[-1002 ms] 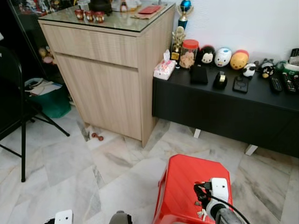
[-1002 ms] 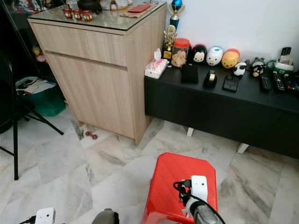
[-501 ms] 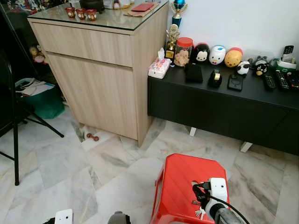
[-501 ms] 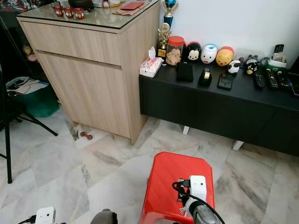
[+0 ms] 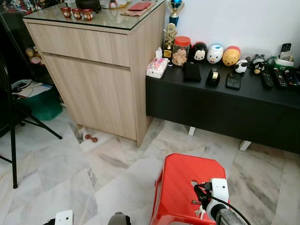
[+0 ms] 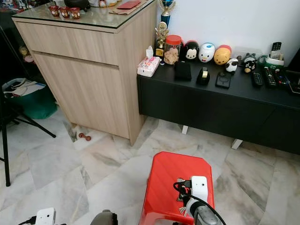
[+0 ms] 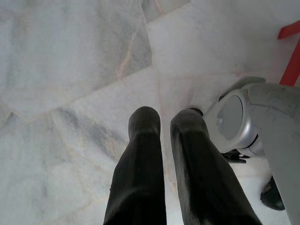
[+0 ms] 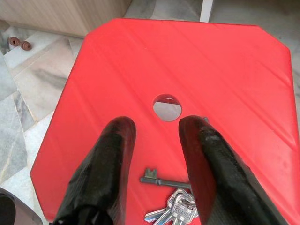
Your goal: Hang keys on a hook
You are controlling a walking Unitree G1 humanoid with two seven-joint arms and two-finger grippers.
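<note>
We see the keys [image 8: 174,206] partly behind the right gripper's [image 8: 157,133] fingers and cut by the frame edge; the folding chair [image 5: 9,112] is cropped too.

Right gripper [image 8: 157,136]: we see our two long black jaws parted, hovering above the stool with a wide gap between them.
Stool: a glossy red plastic stool [image 8: 225,70] with clipped corners and faint diagonal ribbing; its seat has a round hole [image 8: 167,107] in the middle.
Keys: a bunch of silver metal keys [image 8: 172,202] lies flat on the red seat, between and beneath the jaws; one long dark-shafted key points sideways, the flat ones fan out below it.
Floor: pale grey-veined marble tiles [image 8: 33,93] beside the stool.
Cabinet: the light wood base of a cabinet [image 8: 65,14] at the far edge.
Small things: two little reddish-brown round objects [image 8: 19,43] on the floor near the cabinet.
</note>
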